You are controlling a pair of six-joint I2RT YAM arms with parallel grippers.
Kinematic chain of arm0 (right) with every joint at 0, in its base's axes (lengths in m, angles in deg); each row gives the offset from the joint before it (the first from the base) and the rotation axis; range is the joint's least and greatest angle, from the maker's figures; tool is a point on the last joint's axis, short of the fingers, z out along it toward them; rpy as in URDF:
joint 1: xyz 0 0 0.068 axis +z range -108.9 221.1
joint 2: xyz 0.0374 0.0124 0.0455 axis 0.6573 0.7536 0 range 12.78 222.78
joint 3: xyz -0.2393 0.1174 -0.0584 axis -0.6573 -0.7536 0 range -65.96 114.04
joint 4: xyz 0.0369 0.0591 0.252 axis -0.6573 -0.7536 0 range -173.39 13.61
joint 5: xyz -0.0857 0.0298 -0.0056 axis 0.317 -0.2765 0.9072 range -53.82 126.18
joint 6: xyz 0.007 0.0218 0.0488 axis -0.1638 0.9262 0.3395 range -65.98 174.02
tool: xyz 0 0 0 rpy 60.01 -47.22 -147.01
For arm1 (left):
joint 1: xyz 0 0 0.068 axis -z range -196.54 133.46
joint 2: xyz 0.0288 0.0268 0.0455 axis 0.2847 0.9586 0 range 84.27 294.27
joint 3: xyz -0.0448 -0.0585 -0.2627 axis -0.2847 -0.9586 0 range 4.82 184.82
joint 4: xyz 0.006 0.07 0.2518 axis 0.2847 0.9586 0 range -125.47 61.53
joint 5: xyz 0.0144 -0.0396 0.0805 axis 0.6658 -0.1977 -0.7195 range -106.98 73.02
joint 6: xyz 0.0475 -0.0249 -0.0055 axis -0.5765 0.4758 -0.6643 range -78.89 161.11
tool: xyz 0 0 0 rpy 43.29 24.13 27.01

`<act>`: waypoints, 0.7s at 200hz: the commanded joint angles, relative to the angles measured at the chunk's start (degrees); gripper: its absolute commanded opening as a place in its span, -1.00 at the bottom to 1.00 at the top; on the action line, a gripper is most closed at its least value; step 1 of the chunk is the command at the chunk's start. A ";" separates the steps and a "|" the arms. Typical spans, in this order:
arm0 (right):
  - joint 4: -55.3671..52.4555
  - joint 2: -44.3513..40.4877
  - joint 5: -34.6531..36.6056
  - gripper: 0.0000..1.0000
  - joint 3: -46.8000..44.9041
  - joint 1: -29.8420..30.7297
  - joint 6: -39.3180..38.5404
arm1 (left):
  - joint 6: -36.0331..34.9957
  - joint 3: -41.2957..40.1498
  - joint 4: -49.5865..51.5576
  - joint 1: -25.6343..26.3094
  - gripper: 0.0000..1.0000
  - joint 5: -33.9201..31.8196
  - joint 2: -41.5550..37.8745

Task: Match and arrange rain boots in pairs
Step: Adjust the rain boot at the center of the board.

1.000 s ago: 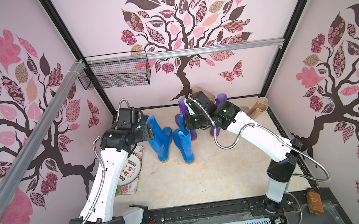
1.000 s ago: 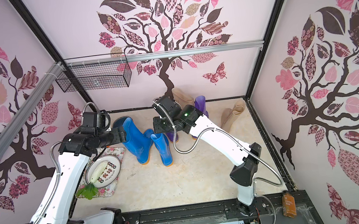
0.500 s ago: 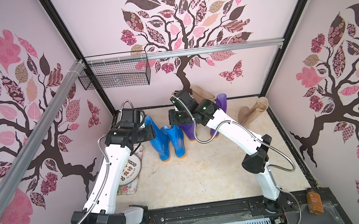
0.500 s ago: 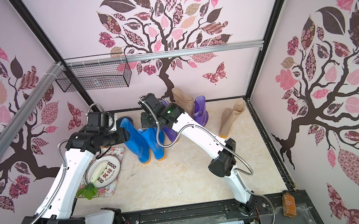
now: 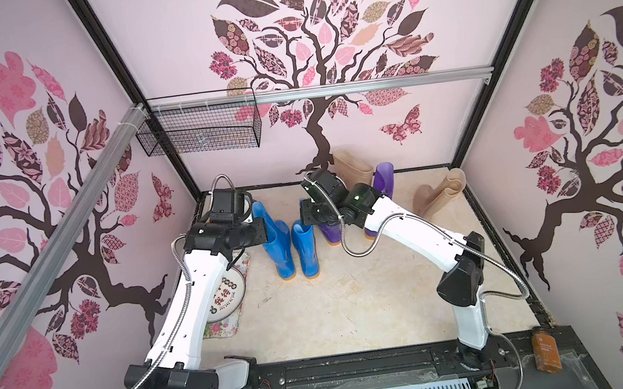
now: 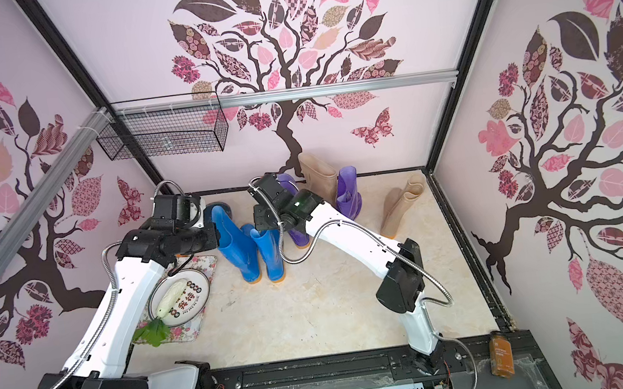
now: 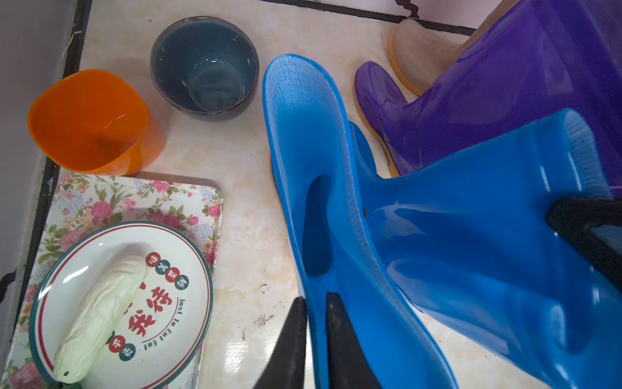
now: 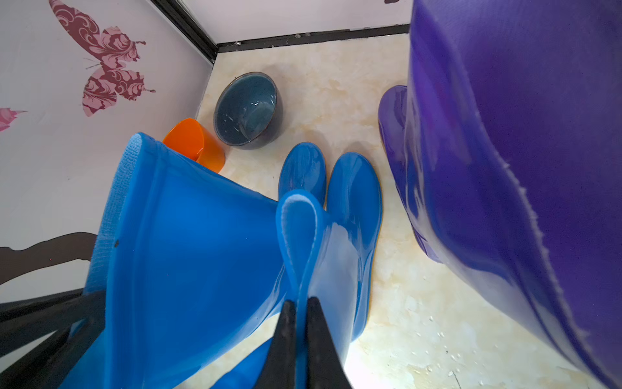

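1. Progress: one pair of three looks set. The blue boot (image 7: 303, 134) and the second blue boot (image 8: 336, 269) stand upright on the counter (image 5: 353, 309) between the two hands, side by side with toes the same way. In my judgement only the release is left for this pair.
2. Left hand (image 7: 315, 300): closed tight on the cuff of the blue boot.
3. Right hand (image 8: 300, 301): closed tight on the cuff of the second blue boot, which is pinched flat.
4. Purple boots (image 6: 347, 195): one is just behind the right hand and the other is past its wrist. The arm hides the gap between them, so pairing is not confirmed.
5. Beige boots (image 5: 352, 167): not paired. One stands at the back wall beyond the right hand. The other is slumped well apart, out past the right arm's elbow side.
6. Containers:
   - The orange cup (image 7: 87, 118) and the bowl (image 7: 205, 67), beyond the left hand toward the back wall, both appear empty.
   - The plate (image 7: 101, 249), under the left forearm, holds one pale vegetable (image 7: 101, 313) and sits on a floral tray (image 7: 134, 198).
   - The wire basket (image 5: 196, 128) on the wall shows nothing inside.
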 commanded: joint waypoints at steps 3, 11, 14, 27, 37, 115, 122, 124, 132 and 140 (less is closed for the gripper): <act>3.48 -0.10 -0.06 -1.00 5.12 0.21 2.89 | -2.11 -0.11 0.54 0.00 -1.00 -2.06 -0.11; 3.02 1.13 -0.87 -1.00 6.84 0.21 3.10 | -2.38 0.45 0.88 0.01 -1.00 -2.47 0.11; 2.81 1.62 -1.32 -1.00 7.61 0.23 3.29 | -2.50 0.69 0.96 -0.02 -1.00 -2.68 0.16; 1.98 3.79 -2.81 -1.00 10.88 0.21 4.27 | -3.06 1.89 1.38 -0.04 -1.00 -3.01 0.42; 1.57 5.19 -3.88 -1.00 12.92 0.21 5.25 | -3.36 2.90 1.68 -0.03 -1.00 -3.29 0.71; -1.36 10.38 -5.64 -1.00 19.29 0.31 8.54 | -6.81 7.69 3.29 0.03 -1.00 -8.93 2.16; -1.11 10.07 -5.74 -1.00 18.46 0.30 8.71 | -7.45 7.93 3.20 0.17 -1.00 -9.63 2.34; -0.99 9.99 -5.66 -1.00 18.01 0.30 8.74 | -7.60 8.01 3.22 0.16 -1.00 -9.84 2.32; -0.47 9.59 -5.62 -1.00 16.81 0.30 9.29 | -8.14 8.20 3.03 0.18 -1.00 -10.23 2.46; 0.62 9.15 -6.06 -1.00 15.44 0.32 9.49 | -8.20 8.51 3.02 0.27 -1.00 -10.05 2.63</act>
